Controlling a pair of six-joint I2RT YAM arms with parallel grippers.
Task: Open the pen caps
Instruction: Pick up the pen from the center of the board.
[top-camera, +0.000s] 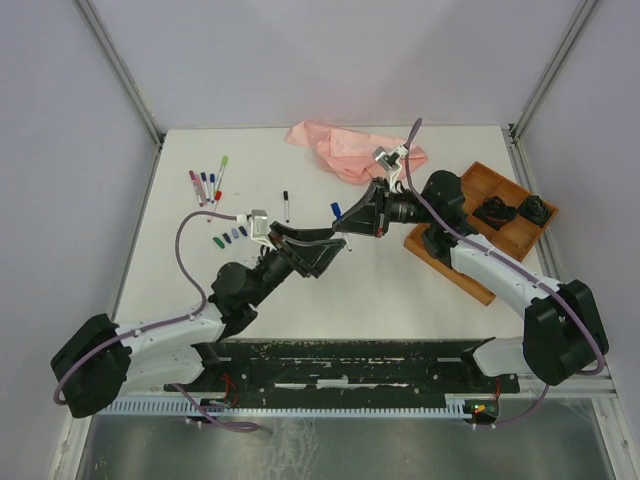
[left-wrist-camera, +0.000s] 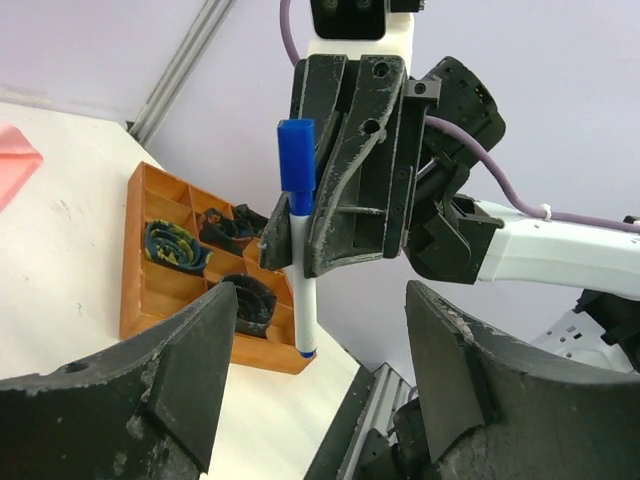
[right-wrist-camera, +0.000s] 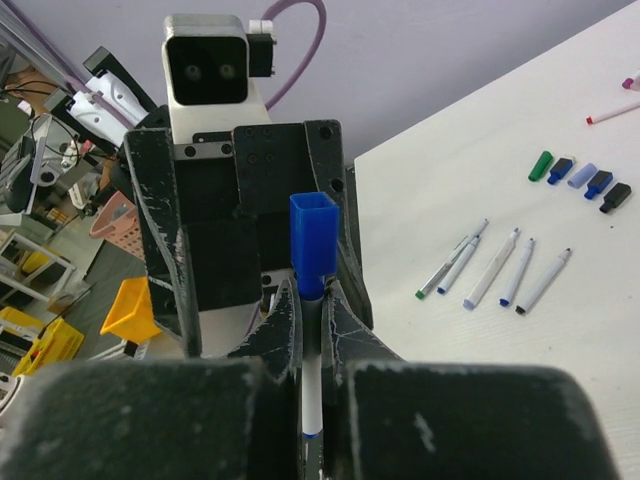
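My right gripper (right-wrist-camera: 313, 310) is shut on a white pen (right-wrist-camera: 312, 395) that still wears its blue cap (right-wrist-camera: 315, 245), held in the air over the table's middle. In the left wrist view the same pen (left-wrist-camera: 300, 290) stands upright with the blue cap (left-wrist-camera: 296, 155) on top, just beyond my left gripper (left-wrist-camera: 320, 400). The left gripper is open and empty, with its fingers (left-wrist-camera: 190, 370) wide apart. From above, the left gripper (top-camera: 325, 248) faces the right gripper (top-camera: 345, 225), and the blue cap (top-camera: 336, 210) sticks out between them. Several loose caps (top-camera: 232, 236) lie in a row on the left.
Several capped pens (top-camera: 207, 182) lie at the far left, and one pen (top-camera: 286, 205) lies alone. Several uncapped pens (right-wrist-camera: 495, 270) lie near the loose caps (right-wrist-camera: 580, 178). An orange compartment tray (top-camera: 478, 180) holding dark objects is at the right. A pink bag (top-camera: 345, 150) lies at the back.
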